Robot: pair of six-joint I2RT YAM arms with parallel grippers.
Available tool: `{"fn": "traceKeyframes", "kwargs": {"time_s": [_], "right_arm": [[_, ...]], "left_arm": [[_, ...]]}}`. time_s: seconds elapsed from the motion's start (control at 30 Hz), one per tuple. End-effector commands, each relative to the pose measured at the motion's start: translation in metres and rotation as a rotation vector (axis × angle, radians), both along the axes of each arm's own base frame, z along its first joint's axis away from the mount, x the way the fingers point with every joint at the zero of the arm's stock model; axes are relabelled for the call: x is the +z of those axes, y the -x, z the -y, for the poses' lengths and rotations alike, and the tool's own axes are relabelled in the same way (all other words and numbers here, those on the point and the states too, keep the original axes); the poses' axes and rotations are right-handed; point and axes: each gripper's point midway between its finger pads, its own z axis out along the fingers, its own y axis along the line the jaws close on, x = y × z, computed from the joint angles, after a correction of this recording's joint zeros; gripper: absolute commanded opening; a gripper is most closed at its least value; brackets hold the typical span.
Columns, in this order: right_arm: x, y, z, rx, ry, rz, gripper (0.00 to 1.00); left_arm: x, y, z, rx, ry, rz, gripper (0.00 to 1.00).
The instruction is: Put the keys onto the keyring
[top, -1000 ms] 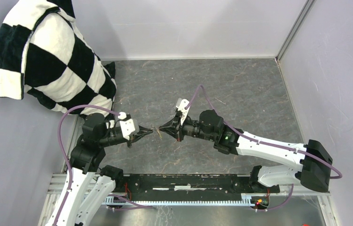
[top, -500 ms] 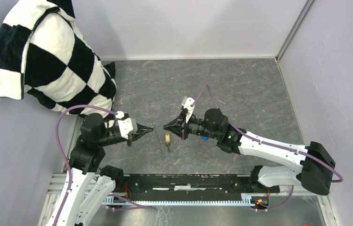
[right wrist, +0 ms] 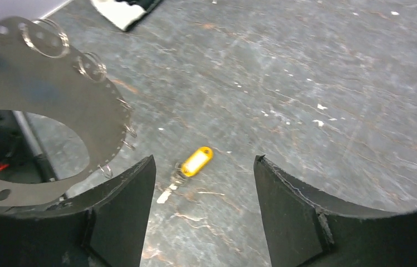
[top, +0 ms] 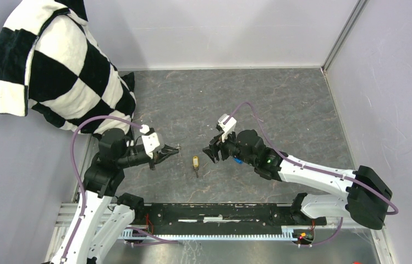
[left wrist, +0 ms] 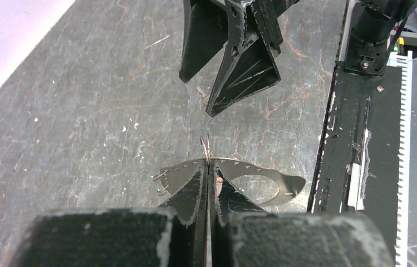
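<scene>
Where the grey marbled table (top: pixel 280 104) spreads under everything, one black-and-white checked cloth (top: pixel 55 66) is heaped at its 10 o'clock corner. Two arms reach in from the 6 o'clock edge: the left arm (top: pixel 102 181) from 7 o'clock and the right arm (top: pixel 313 173) from 4 o'clock. Each carries one gripper, and the two tips face each other near the middle of the table, apart.

The left gripper (top: pixel 170 150) has its jaws pressed together on the keyring (left wrist: pixel 207 146). Only one keyring shows, and as a broad flat metal plate with an oval hole and small wire rings along its edge, poking out past the fingertips toward 3 o'clock. The right gripper (top: pixel 213 151) has its jaws spread wide and holds nothing.

One key (top: pixel 196 164) is in plain sight. It lies flat on the table between the two grippers, a little toward 6 o'clock of the line between their tips, and touches neither. Its head has a bright yellow oblong cover, and a small silver blade sticks out from it toward 6 o'clock. In the right wrist view it lies in the gap between the spread fingers.

One small blue speck (top: pixel 237 161) shows under the right wrist. Whether it is a second key cannot be told.
</scene>
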Motion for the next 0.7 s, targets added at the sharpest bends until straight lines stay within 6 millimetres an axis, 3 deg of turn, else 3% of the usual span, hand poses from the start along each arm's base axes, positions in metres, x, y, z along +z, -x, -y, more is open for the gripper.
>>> {"fn": "traceKeyframes", "kwargs": {"time_s": [0.0,0.13,0.27,0.3,0.33,0.4,0.5,0.67], "right_arm": [[-0.006,-0.017,0.017,-0.114,0.041,0.041,0.72],[-0.028,-0.014,0.005,-0.047,0.112,0.009,0.78],[-0.015,-0.025,0.004,-0.103,0.109,0.008,0.86],[-0.01,-0.028,0.008,-0.138,0.092,0.005,0.96],[-0.011,-0.033,0.017,-0.211,0.091,-0.013,0.98],[-0.016,-0.038,0.026,-0.265,0.084,-0.053,0.98],[-0.02,-0.035,0.021,-0.228,0.077,-0.086,0.98],[-0.049,-0.036,0.02,-0.275,0.173,-0.187,0.98]], "left_arm": [[0.007,-0.011,-0.005,0.044,-0.037,0.006,0.02],[-0.002,-0.02,-0.01,0.094,-0.08,-0.059,0.02],[-0.002,-0.022,-0.014,0.129,-0.08,-0.064,0.02],[-0.002,-0.021,-0.014,0.131,-0.077,-0.062,0.02],[-0.002,-0.021,-0.014,0.134,-0.076,-0.064,0.02],[-0.001,-0.022,-0.016,0.149,-0.077,-0.067,0.02],[-0.001,-0.023,-0.018,0.17,-0.084,-0.075,0.02],[0.006,-0.027,-0.019,0.198,-0.071,-0.09,0.02]]}}
